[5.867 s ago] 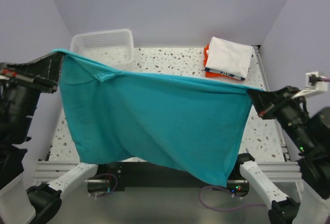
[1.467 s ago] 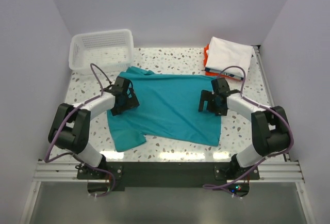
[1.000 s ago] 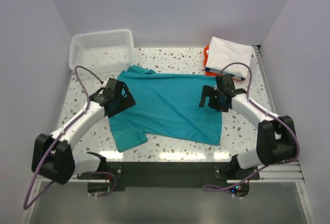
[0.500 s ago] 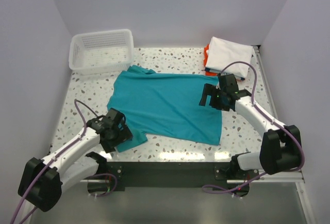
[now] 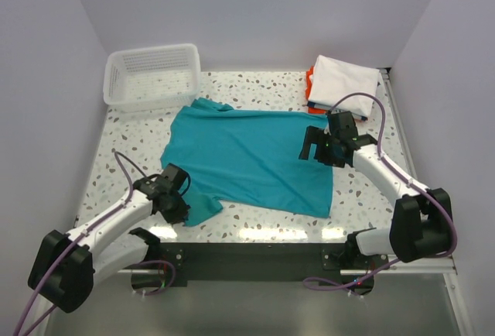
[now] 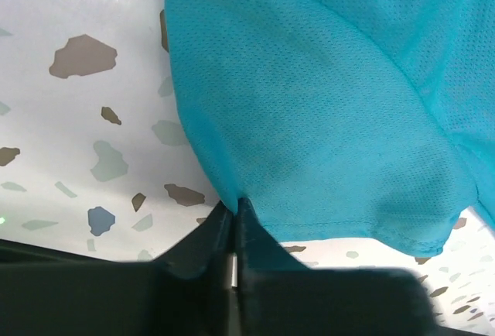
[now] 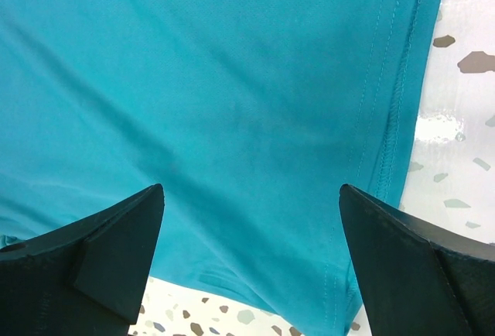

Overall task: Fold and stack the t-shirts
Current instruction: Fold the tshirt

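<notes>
Down on the speckled desk [image 5: 371, 197] the teal t-shirt [image 5: 255, 158] lay spread flat, the left gripper [image 6: 233, 210] clamped tight on the edge of its near-left sleeve and the right gripper [image 7: 251, 189] spread wide and empty just above its right hem, near the folded white t-shirt [image 5: 344, 84] at the far-right corner.

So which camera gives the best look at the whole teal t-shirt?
The top view: the teal t-shirt lies spread out, nearly its whole outline visible. The left wrist view shows only one edge of it, pinched in the left claw. The right wrist view shows only a patch with a stitched hem, below the open right claw.
</notes>
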